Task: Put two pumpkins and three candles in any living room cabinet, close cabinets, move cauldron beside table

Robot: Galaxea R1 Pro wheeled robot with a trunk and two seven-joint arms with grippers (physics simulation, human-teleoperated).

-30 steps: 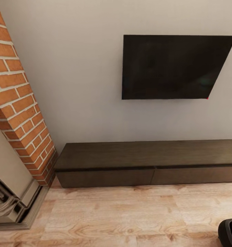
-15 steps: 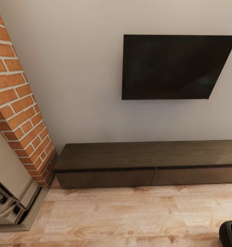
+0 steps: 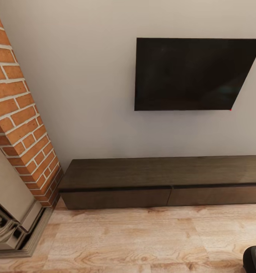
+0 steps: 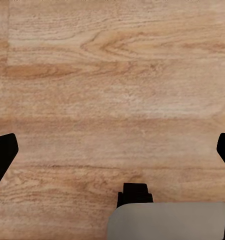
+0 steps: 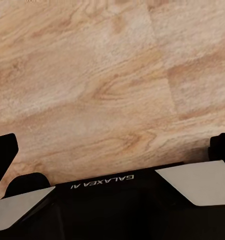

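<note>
A: What does the head view give you?

B: The cabinet [image 3: 162,182], long, low and dark brown, standing on the wooden floor [image 3: 143,242] against a pale wall [image 3: 86,94]. Two drawer fronts show along its face and both sit flush, so it is closed. Its top is bare.

A: And around it?

B: A black television [image 3: 192,74] hangs on the wall above the cabinet's right half. At the left a red brick column [image 3: 19,121] rises beside the cabinet's end, with a grey fireplace surround [image 3: 14,223] at its foot.

A: Any other task object?

B: At the lower right corner of the head view a rounded black shape with a greyish edge is cut off by the frame. It is probably the cauldron [image 3: 255,259], though too little shows to be sure. It rests on the floor, well apart from the cabinet.

A: The jaws?

B: The left gripper [image 4: 112,155] hangs over bare floor planks, its dark fingertips [image 4: 2,155] at opposite edges of the wrist view, spread wide with nothing between them. The right gripper [image 5: 112,150] is the same: released, fingertips [image 5: 3,155] far apart, over plain floor.
</note>
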